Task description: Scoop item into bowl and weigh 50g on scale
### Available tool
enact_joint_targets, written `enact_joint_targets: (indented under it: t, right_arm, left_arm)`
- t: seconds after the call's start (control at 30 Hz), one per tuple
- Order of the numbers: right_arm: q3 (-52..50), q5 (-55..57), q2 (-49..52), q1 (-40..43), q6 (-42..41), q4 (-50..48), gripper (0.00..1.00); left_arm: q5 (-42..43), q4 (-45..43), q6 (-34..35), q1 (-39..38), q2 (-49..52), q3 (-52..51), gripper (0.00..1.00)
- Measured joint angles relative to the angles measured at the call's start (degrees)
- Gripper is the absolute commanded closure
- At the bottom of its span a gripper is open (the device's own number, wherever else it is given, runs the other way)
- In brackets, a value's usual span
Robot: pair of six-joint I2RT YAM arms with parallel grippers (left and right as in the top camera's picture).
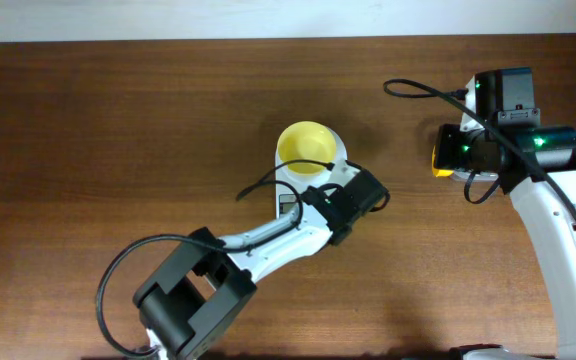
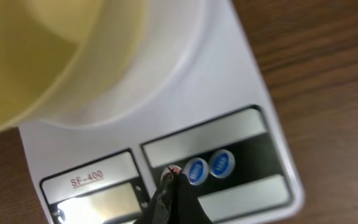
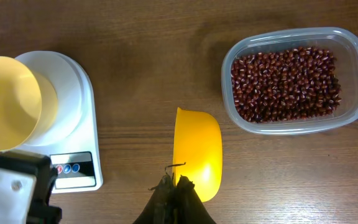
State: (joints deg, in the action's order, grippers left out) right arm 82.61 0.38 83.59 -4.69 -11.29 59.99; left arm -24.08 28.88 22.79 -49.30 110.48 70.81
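The pale-yellow bowl (image 1: 303, 146) stands empty on the white scale (image 1: 342, 163). My left gripper (image 2: 174, 176) is shut, and its tip rests on the red button next to two blue buttons (image 2: 209, 167) on the scale's front (image 2: 241, 81). It reaches the scale's front edge in the overhead view (image 1: 313, 196). My right gripper (image 3: 174, 182) is shut on the bright yellow scoop (image 3: 197, 149), held empty above the table. The red-brown beans (image 3: 288, 81) fill a clear tub (image 3: 353, 59) to the scoop's right. The bowl (image 3: 8, 102) and scale (image 3: 73, 93) lie to its left.
The left arm's wrist (image 3: 14, 190) sits at the scale's front in the right wrist view. In the overhead view the right arm (image 1: 503, 140) covers the tub, and only the scoop's edge (image 1: 442, 166) shows. Bare wooden table (image 1: 118, 130) surrounds everything.
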Motion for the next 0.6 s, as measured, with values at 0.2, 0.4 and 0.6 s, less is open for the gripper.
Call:
enact_joint_targets:
  t: [0.2,0.4,0.6]
  right_arm:
    - [0.0,0.0,0.0,0.0,0.17,0.02,0.96]
    - [0.0,0.0,0.0,0.0,0.74,0.02,0.96]
    - [0.0,0.0,0.0,0.0,1.05,0.0,0.96]
  left_arm:
    - [0.02,-0.85,0.48,0.74,0.76,-0.11,1.0]
    - [0.04,-1.11,0.48,0.74,1.38,-0.11,1.0]
    - [0.02,-1.09,0.48,0.74,1.62,-0.11,1.0]
